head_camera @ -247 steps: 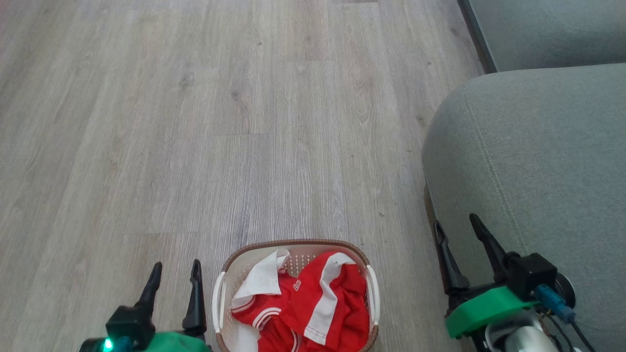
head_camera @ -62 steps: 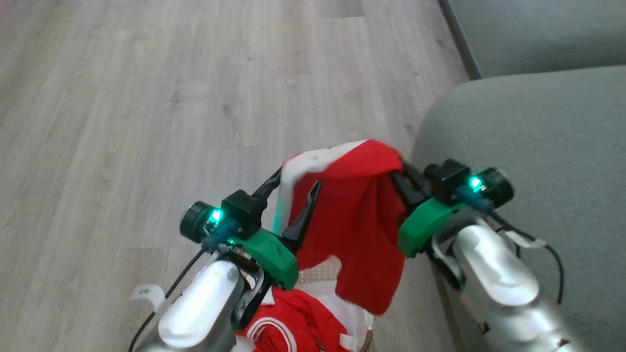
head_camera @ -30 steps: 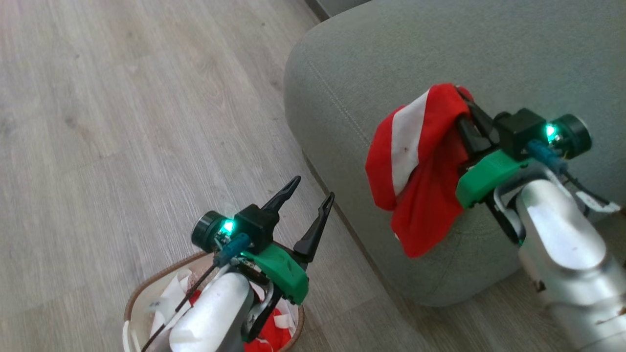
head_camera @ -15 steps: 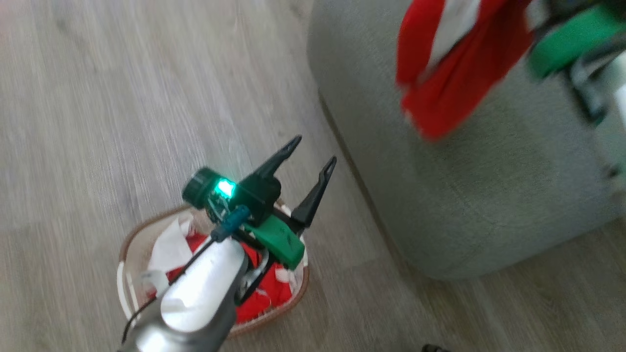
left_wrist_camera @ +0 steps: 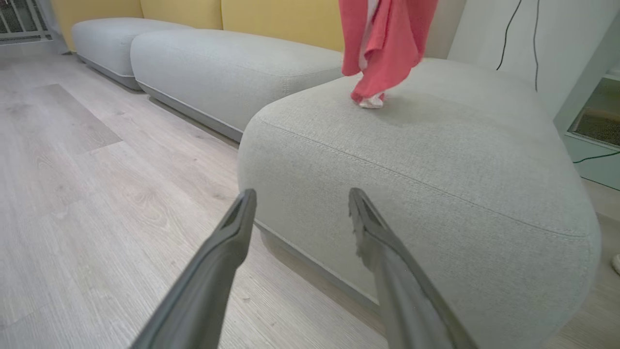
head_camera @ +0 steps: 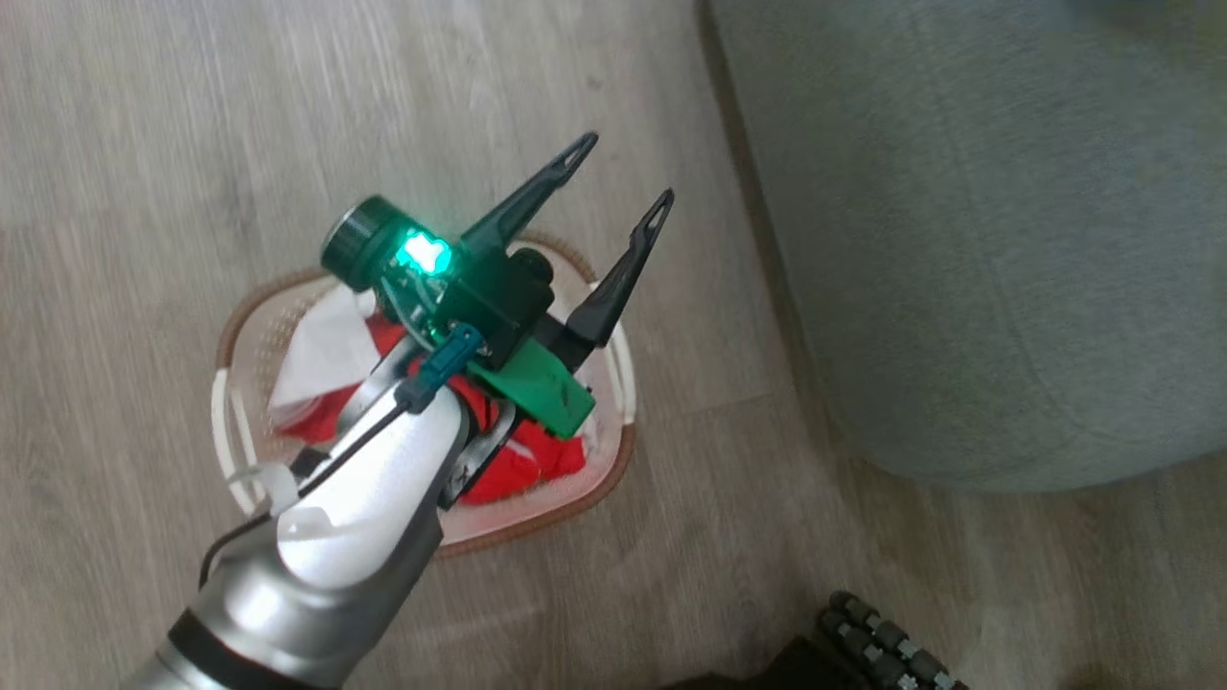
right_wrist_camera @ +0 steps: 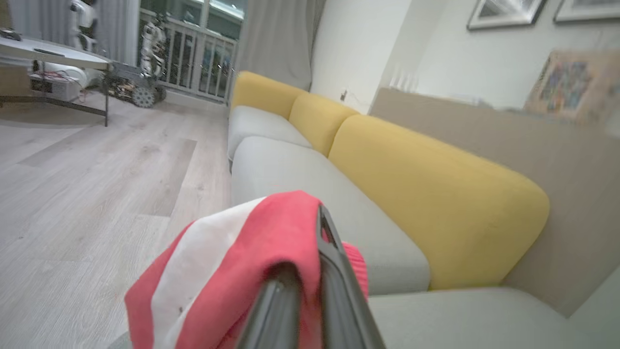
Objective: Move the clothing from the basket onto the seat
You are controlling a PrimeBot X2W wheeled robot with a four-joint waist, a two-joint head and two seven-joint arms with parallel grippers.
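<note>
My left gripper (head_camera: pixel 625 171) hangs open and holds nothing, above the cream basket (head_camera: pixel 236 324) with the brown rim. Red and white clothing (head_camera: pixel 518 468) lies bunched in the basket, partly hidden by my left forearm. The grey seat (head_camera: pixel 959 240) fills the right side. In the left wrist view the open left gripper (left_wrist_camera: pixel 301 195) points at the seat (left_wrist_camera: pixel 411 165), where a red garment (left_wrist_camera: pixel 382 43) hangs from above with its lower end touching the cushion. My right gripper (right_wrist_camera: pixel 310 252) is shut on this red garment with a white stripe (right_wrist_camera: pixel 218 271), draped over its fingers.
The basket stands on pale wood flooring (head_camera: pixel 144 125) just left of the seat. A dark ribbed part of my base (head_camera: pixel 877 642) shows at the bottom edge. Yellow back cushions (right_wrist_camera: pixel 436 203) and further grey cushions (left_wrist_camera: pixel 227 68) run along the sofa. A table (right_wrist_camera: pixel 48 53) stands far off.
The head camera has swung down and left, so the right gripper and its garment have left that view at the top. The left gripper stays open above the basket.
</note>
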